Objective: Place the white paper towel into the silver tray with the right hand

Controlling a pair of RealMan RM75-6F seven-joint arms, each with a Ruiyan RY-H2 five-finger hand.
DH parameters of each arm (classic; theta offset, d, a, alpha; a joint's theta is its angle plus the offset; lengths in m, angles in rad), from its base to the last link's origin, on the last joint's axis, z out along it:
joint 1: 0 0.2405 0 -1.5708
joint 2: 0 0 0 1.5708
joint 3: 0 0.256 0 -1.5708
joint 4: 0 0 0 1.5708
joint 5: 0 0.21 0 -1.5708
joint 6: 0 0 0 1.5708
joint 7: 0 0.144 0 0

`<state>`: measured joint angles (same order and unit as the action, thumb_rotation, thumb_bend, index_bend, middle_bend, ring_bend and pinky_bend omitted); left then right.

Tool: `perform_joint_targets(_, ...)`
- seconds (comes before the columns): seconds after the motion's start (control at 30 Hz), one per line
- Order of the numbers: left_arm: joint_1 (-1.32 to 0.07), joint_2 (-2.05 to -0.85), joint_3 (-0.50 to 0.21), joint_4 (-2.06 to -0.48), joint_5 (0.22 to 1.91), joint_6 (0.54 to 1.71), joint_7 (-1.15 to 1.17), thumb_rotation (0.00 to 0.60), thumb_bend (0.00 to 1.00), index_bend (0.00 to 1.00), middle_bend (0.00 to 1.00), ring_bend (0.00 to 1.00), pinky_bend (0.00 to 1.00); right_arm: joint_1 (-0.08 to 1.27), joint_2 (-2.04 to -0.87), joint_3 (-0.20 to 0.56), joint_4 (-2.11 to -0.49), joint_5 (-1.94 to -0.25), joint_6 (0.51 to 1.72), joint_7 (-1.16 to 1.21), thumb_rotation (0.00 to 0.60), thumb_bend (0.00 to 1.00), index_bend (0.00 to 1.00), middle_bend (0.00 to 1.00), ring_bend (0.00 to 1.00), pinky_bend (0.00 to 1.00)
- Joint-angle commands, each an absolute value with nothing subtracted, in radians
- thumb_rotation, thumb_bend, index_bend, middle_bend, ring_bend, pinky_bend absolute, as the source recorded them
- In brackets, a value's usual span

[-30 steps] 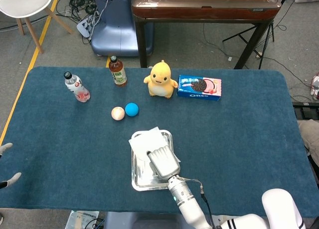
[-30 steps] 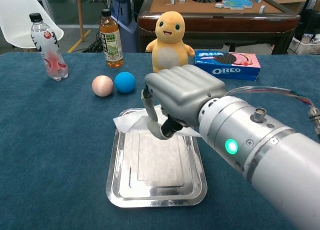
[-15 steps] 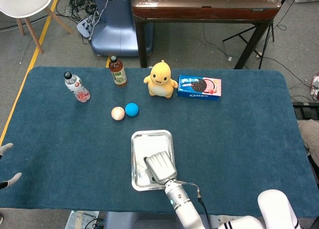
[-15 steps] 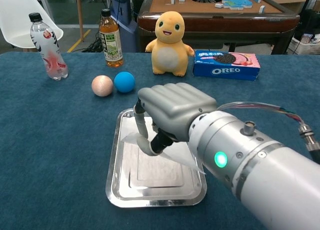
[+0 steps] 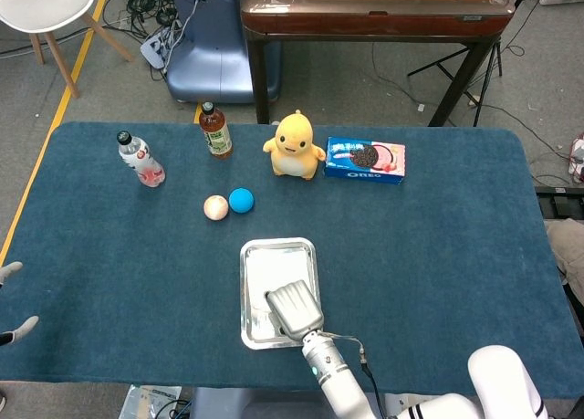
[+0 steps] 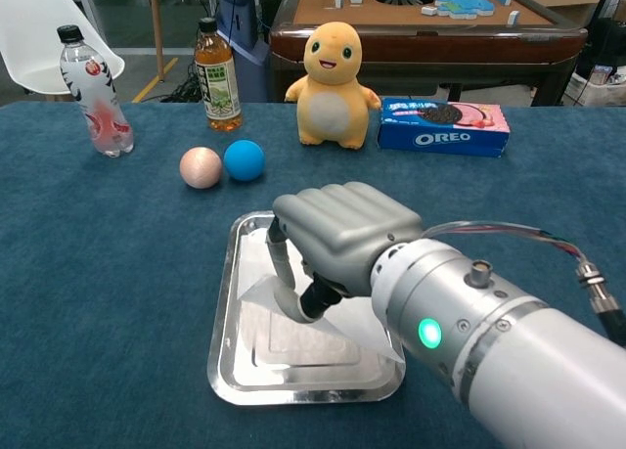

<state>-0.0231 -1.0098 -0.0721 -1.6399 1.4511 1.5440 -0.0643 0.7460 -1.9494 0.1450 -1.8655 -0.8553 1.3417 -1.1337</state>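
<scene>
The silver tray [image 5: 245, 296] [image 6: 223, 363] lies on the blue table in front of me. My right hand [image 5: 293, 309] [image 6: 342, 236] hangs low over its near half, knuckles up. It pinches the white paper towel [image 6: 256, 310] between thumb and fingers. The towel spreads across the tray floor [image 5: 272, 268], and its near right corner reaches the tray's right rim. My left hand [image 5: 11, 300] shows only as pale fingertips at the far left edge of the head view, spread apart with nothing between them.
Behind the tray sit a peach ball [image 6: 201, 167] and a blue ball [image 6: 244, 160]. Further back stand a clear bottle [image 6: 91, 92], a tea bottle [image 6: 216, 75], a yellow plush toy [image 6: 335, 73] and an Oreo box [image 6: 445, 125].
My right hand has drawn back toward me and sunk lower, bringing the towel with it. The towel no longer overhangs the tray's far rim and now lies inside.
</scene>
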Motion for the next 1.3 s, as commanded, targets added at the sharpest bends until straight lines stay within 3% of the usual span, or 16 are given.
perform_joint_targets(0.03, -0.024, -1.01, -0.072, -1.64, 1.45, 1.543, -0.063, 0.6, 0.14, 0.22, 0.27, 0.2, 0.42, 0.748, -1.942, 0.142, -1.869, -0.855, 1.338, -1.129, 0.6, 0.46, 0.65, 1.0, 1.0, 1.0)
perform_joint_targets(0.4, -0.026, -1.012, -0.071, -1.64, 1.448, 1.535, -0.056, 0.6, 0.14, 0.22, 0.27, 0.2, 0.42, 0.754, -1.919, 0.126, -1.865, -0.871, 1.337, -1.121, 0.6, 0.08, 0.36, 1.0, 1.0, 1.0)
perform_joint_targets(0.53, -0.026, -1.012, -0.071, -1.64, 1.447, 1.535, -0.056, 0.6, 0.14, 0.22, 0.27, 0.2, 0.42, 0.755, -1.913, 0.124, -1.863, -0.88, 1.339, -1.116, 0.6, 0.03, 0.28, 1.0, 1.0, 1.0)
perform_joint_targets(0.7, -0.026, -1.011, -0.071, -1.641, 1.445, 1.534, -0.056, 0.6, 0.14, 0.22, 0.27, 0.2, 0.42, 0.755, -1.908, 0.115, -1.851, -0.907, 1.343, -1.106, 0.6, 0.03, 0.24, 1.0, 1.0, 1.0)
perform_joint_targets(0.87, -0.025, -1.01, -0.072, -1.641, 1.444, 1.536, -0.058, 0.6, 0.14, 0.22, 0.27, 0.2, 0.42, 0.748, -1.891, 0.103, -1.855, -0.923, 1.325, -1.071, 0.6, 0.03, 0.25, 1.0, 1.0, 1.0)
perform_joint_targets(1.3, -0.025, -1.012, -0.071, -1.64, 1.442, 1.533, -0.053, 0.6, 0.14, 0.22, 0.27, 0.2, 0.42, 0.672, -1.747, 0.038, -1.88, -1.162, 1.421, -0.954, 0.6, 0.12, 0.55, 1.0, 1.0, 1.0)
